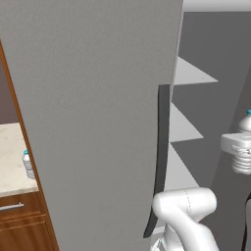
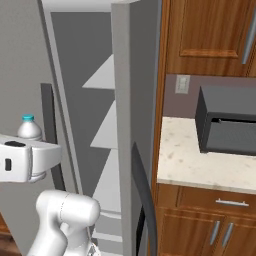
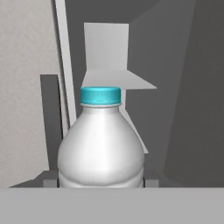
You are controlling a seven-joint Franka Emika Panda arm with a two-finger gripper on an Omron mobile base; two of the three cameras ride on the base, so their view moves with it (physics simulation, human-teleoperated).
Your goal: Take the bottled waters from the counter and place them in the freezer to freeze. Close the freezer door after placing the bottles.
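Holding one water bottle (image 3: 101,144) upright, the claw (image 3: 101,186) is pressed on the middle of its body from both sides; in the hand view a grey finger (image 3: 49,183) shows at each side of the bottle. The bottle has a teal cap and a pale, cloudy body. It is lifted in front of the open freezer (image 3: 144,57), and pale shelves (image 1: 192,73) show inside this compartment one above another. In the left base view the held bottle appears at the right edge, with its cap and shoulder visible above the white hand and its lower body below it. In the right base view it stands above the hand at the left side.

The freezer door (image 1: 98,117) is swung open and it takes most of the left base view, with its long dark handle (image 1: 161,147) running down its edge. The second bottle (image 1: 28,164) stands upright on the counter (image 1: 10,157), just beside the open door, near the counter's front edge. On the other side of the refrigerator, a dark microwave (image 2: 227,122) sits on another piece of counter under wooden cabinets (image 2: 210,30).
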